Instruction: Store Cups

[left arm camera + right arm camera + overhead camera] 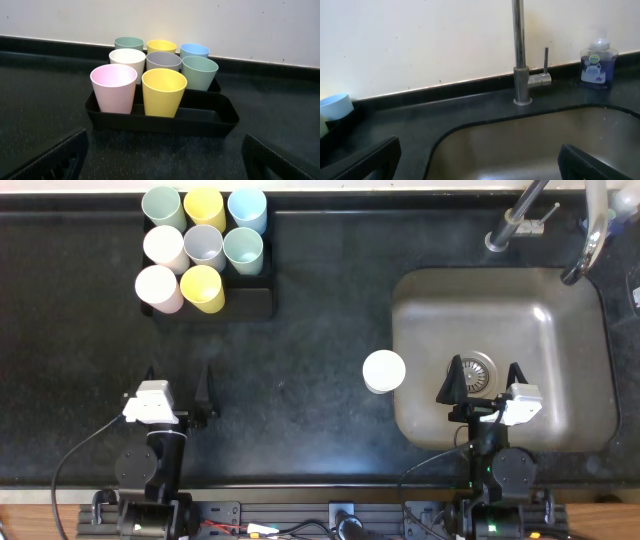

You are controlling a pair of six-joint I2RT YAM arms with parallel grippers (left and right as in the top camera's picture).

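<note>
Black speckled stone forms the worktop [310,410], with a stainless steel sink [560,340] set into its right side. A lone white plastic cup [384,371] stands on the worktop just beside the sink's left rim, apart from both arms. It lies to the left of the right gripper [484,378], near it, and well to the right of the left gripper [180,385], roughly level with both.

The left gripper hangs over bare worktop with its fingers spread wide and nothing between them; it faces the black rectangular plastic tray [250,300] at the far left. The right gripper is over the sink's near part, above the drain [479,372], its fingers likewise spread and holding nothing.

The tray holds eight upright plastic cups. In the far row are a sage green cup [163,207], a yellow cup [204,208] and a light blue cup [247,208]. The middle row has a white tray cup [165,246], a grey cup [204,246] and a green cup [243,250]. The near row has a pink cup [159,288] and a second yellow cup [202,288], with a free place beside them.

A chrome tap [520,215] rises behind the sink, near a purple soap bottle [598,62].
</note>
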